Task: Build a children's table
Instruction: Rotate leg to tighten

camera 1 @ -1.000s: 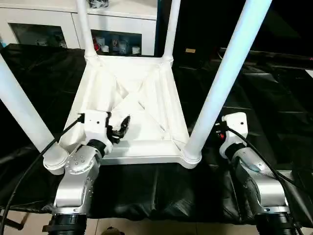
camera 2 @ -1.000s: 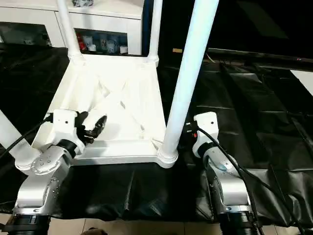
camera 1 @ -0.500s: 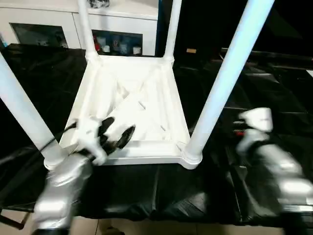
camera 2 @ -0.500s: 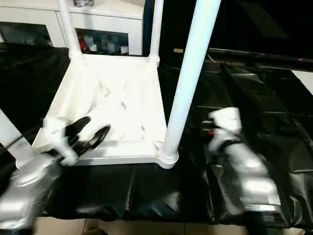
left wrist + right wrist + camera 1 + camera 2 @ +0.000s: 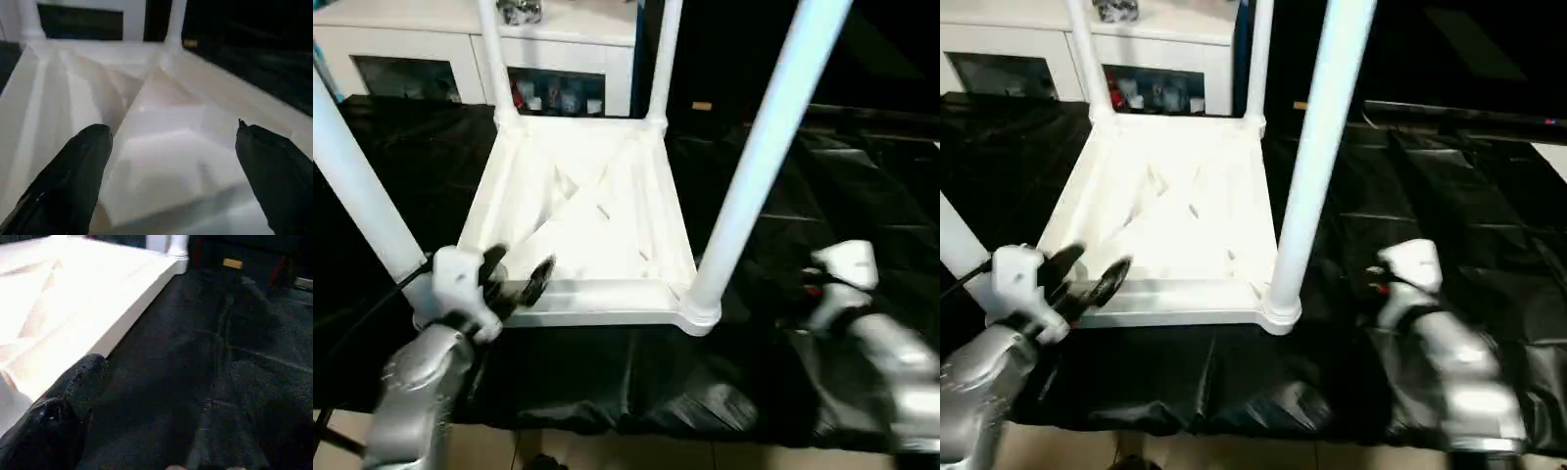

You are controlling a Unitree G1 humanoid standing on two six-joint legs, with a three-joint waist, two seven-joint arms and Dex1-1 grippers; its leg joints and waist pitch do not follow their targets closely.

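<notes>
The children's table stands upside down on black cloth, its white ribbed tabletop (image 5: 582, 220) facing up. All four white legs are in their corner sockets: near right (image 5: 759, 166), near left (image 5: 357, 191), far left (image 5: 494, 59), far right (image 5: 664, 59). My left gripper (image 5: 521, 279) hovers open at the tabletop's near rim, close to the near left leg. In the left wrist view its black fingers (image 5: 68, 181) spread wide over the ribs, nothing between them. My right gripper (image 5: 166, 431) is open above the cloth, to the right of the tabletop's edge (image 5: 122, 318).
A white cabinet with glass doors (image 5: 411, 64) stands behind the table. Crinkled black cloth (image 5: 832, 166) covers the surface all around, with wide room on the right. A strip of floor (image 5: 607, 455) shows at the near edge.
Both arms have drawn back toward me and outward. The left gripper slid from over the ribs to the near rim; the right arm moved away from the near right leg.
</notes>
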